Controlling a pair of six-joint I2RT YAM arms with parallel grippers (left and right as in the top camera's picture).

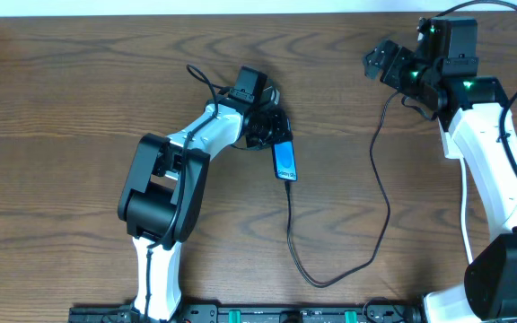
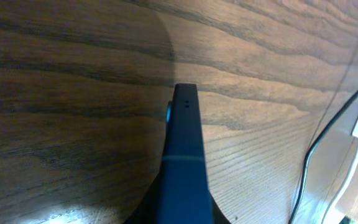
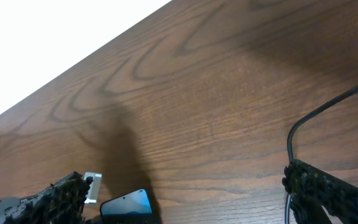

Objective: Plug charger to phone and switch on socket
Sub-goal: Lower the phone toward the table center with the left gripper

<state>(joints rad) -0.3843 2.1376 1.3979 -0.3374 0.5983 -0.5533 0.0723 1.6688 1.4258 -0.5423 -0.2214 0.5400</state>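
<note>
Left gripper (image 1: 275,139) clamped on the phone (image 1: 284,162) mid-tabletop, charger (image 1: 330,281) looks plugged in, right gripper (image 1: 380,63) gaping empty near the far edge, and the socket switch, unseen, yet to flip

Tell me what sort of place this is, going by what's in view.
Probably a robotics lab or test bench: a left arm and a right arm are mounted at a plain wood-grain table, with a phone, a thin charger cable and a white socket block with its cord as test props.
</note>
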